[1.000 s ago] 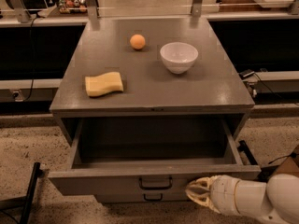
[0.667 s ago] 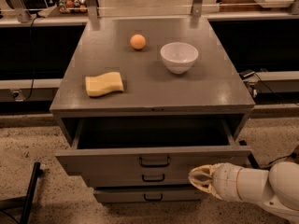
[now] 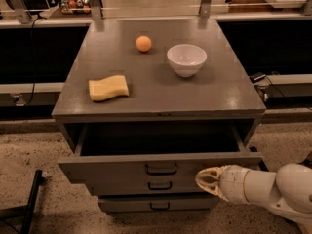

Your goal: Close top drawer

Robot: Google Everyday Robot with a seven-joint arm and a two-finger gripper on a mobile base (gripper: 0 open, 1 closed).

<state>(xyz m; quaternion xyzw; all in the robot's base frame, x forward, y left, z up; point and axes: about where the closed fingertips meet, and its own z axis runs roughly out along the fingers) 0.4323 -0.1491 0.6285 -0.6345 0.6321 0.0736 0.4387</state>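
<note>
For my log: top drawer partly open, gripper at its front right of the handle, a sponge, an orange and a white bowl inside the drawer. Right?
No. The camera view shows the sponge, orange and white bowl on the cabinet top, not inside the top drawer; the gripper is as stated.

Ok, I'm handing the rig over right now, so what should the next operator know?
tool: low right, at the front of the top drawer, right of its handle; it seems to touch the panel.
top drawer: partly open.
Done: tool in place to push.
Left: push the top drawer fully shut.
On the cabinet top: sponge, orange, bowl.
</note>
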